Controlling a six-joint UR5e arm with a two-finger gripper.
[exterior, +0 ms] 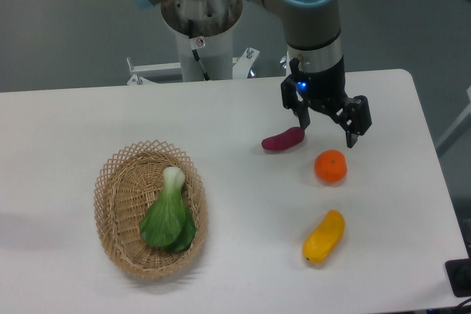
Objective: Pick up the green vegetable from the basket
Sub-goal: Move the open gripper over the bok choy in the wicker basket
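The green vegetable [169, 217] lies inside the basket [118, 182] at the front left of the white table, its pale stem pointing toward the back and its dark leaves toward the front. My gripper [328, 131] hangs over the right half of the table, far to the right of the basket, with its two black fingers spread open and nothing between them. It hovers high above and between the purple vegetable and the orange fruit.
A purple oblong vegetable [283, 140] lies just left of the gripper. An orange round fruit [331, 166] sits below it, and a yellow oblong vegetable [324, 237] lies nearer the front. The robot's base column [200, 31] stands behind the table.
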